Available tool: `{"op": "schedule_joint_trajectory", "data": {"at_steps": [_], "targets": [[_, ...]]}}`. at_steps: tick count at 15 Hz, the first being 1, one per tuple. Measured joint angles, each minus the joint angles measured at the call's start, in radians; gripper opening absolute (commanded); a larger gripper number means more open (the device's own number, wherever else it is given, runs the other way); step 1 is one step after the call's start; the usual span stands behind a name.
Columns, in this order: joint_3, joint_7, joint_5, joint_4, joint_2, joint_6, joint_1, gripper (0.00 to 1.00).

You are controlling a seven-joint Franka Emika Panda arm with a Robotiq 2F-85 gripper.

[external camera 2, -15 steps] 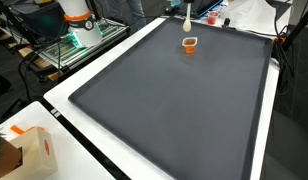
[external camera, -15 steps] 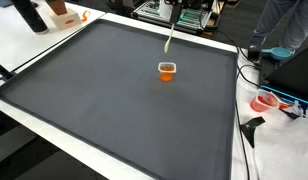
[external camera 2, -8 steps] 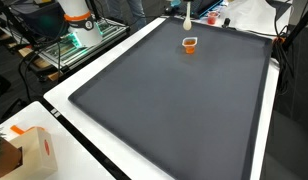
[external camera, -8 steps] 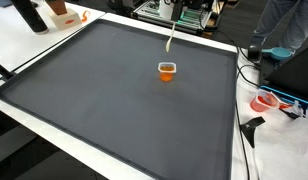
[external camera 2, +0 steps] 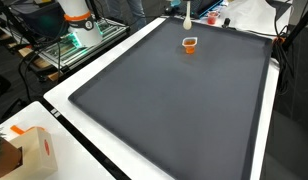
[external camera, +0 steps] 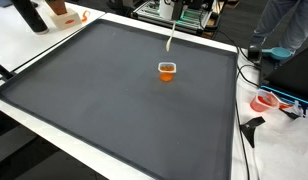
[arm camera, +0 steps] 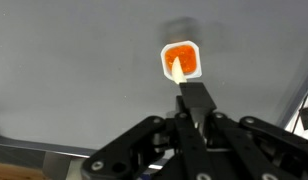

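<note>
Pale stick (external camera: 170,40) hangs nearly upright over the orange cup (external camera: 167,70), its lower end just above the cup's rim and clear of it in both exterior views (external camera 2: 186,14). In the wrist view the stick (arm camera: 194,95) runs out from the gripper (arm camera: 197,125) and its light tip lies across the cup's opening (arm camera: 181,61), so from there it lines up with the cup. The gripper's black fingers (arm camera: 159,135) are pressed in on the stick from both sides, clamping its upper end, with the arm directly above the cup.

The cup (external camera 2: 190,44) is small with a white rim and orange inside, and it stands upright. It rests on a dark mat (external camera: 114,100) that spreads wide around it, with the mat's far edge the closest one to the cup. A white table (external camera 2: 56,100) frames the mat. A brown plant pot (external camera 2: 34,150) stands well apart from the cup, beyond the mat's opposite end.
</note>
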Motion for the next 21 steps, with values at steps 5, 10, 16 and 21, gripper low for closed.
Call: {"op": "schedule_joint_trajectory", "data": {"at_steps": [5, 10, 16, 21], "targets": [[-0.001, -0.014, 0.019, -0.001, 0.005, 0.022, -0.002, 0.03], [-0.019, -0.121, 0.135, -0.017, 0.026, 0.112, -0.014, 0.03], [-0.049, -0.268, 0.304, -0.063, 0.032, 0.179, -0.031, 0.03], [-0.068, -0.374, 0.435, -0.110, 0.033, 0.248, -0.043, 0.03]]}}
